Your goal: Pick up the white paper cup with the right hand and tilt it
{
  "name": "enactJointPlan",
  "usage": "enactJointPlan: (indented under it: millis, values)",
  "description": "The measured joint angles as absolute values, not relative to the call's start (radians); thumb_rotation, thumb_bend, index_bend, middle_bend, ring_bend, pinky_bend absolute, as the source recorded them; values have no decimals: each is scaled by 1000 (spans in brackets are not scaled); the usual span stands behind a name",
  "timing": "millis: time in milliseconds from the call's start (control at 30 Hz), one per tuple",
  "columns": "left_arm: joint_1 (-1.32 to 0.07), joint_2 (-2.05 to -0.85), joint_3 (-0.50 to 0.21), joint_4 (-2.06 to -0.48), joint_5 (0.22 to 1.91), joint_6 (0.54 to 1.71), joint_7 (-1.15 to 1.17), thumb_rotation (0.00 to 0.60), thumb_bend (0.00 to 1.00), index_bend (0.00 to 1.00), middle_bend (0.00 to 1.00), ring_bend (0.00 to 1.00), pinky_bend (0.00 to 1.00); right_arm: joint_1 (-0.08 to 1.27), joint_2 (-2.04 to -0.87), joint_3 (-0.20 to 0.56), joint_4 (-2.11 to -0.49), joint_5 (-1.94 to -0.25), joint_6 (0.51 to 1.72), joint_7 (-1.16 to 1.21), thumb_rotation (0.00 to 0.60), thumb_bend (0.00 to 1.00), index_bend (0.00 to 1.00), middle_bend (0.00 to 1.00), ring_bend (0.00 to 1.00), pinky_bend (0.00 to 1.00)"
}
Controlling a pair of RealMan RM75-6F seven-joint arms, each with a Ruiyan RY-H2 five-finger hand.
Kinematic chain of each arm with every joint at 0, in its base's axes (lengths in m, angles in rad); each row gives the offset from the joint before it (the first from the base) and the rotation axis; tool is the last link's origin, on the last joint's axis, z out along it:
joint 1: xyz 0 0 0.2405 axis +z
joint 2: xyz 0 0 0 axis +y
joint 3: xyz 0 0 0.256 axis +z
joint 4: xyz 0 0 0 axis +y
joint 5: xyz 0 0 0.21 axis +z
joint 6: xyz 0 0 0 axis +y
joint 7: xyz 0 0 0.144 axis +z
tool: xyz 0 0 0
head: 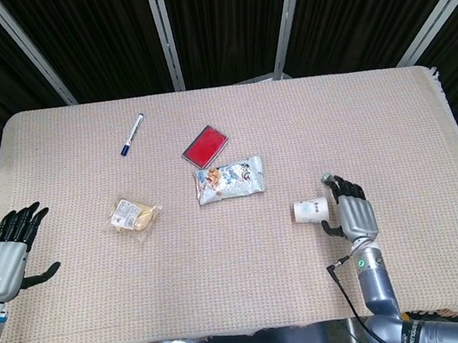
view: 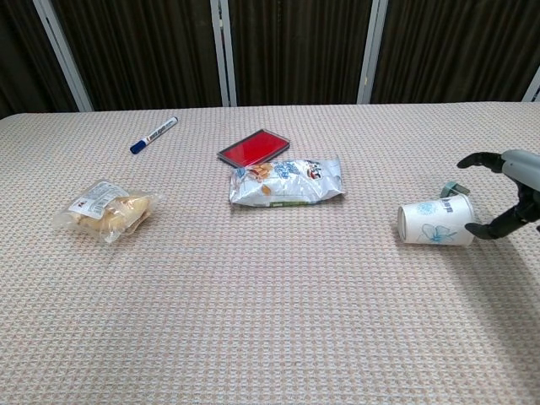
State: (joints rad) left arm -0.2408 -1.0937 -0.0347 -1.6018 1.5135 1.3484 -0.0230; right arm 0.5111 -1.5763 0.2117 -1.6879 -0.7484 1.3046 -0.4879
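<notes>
White paper cup [view: 436,224] lies on its side on the bench [view: 253,321], its long axis running left to right; the closed base points toward the snack bag [view: 287,181] and the open mouth faces the right hand [view: 510,190]. That hand sits just beside the mouth with its fingers [view: 494,226] spread and released, grasping nothing, though a dark fingertip lies close against the rim. In the head view the left hand [head: 9,253] rests open at the bench's near left corner, fingers apart, well apart from the cup [head: 311,210].
</notes>
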Motion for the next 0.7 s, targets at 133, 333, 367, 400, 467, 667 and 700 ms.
enactJointPlan:
  millis: [133,333,367,400,467,667,700]
  values:
    - [-241,-1094,-35,-1602,1514,1349,-23,600,158,0,0,0,0,509,-1586,198,-1696,-791,1326,-500,600,230,112,0,0,0]
    - [-241,-1093,-34,-1602,1514,1349,-27,600,157,0,0,0,0,517,-1633,178,-1700,-839,1355,-550,600,176,218,0,0,0]
    - [-241,-1093,-34,-1601,1515,1348,-28,600,157,0,0,0,0,519,-1642,178,-1699,-840,1357,-558,600,167,222,0,0,0]
    - [-241,-1093,-34,-1601,1515,1348,-28,600,158,0,0,0,0,521,-1651,178,-1698,-840,1358,-566,600,158,227,0,0,0]
    - [-241,-1092,-34,-1601,1514,1347,-29,600,159,0,0,0,0,526,-1666,178,-1695,-837,1361,-586,600,147,232,0,0,0]
    - [-242,-1092,-34,-1601,1514,1346,-31,600,159,0,0,0,0,543,-1723,182,-1673,-818,1371,-654,600,134,238,0,0,0]
    - [-242,-1092,-34,-1601,1514,1346,-31,600,158,0,0,0,0,546,-1731,184,-1666,-816,1373,-662,600,135,241,0,0,0]
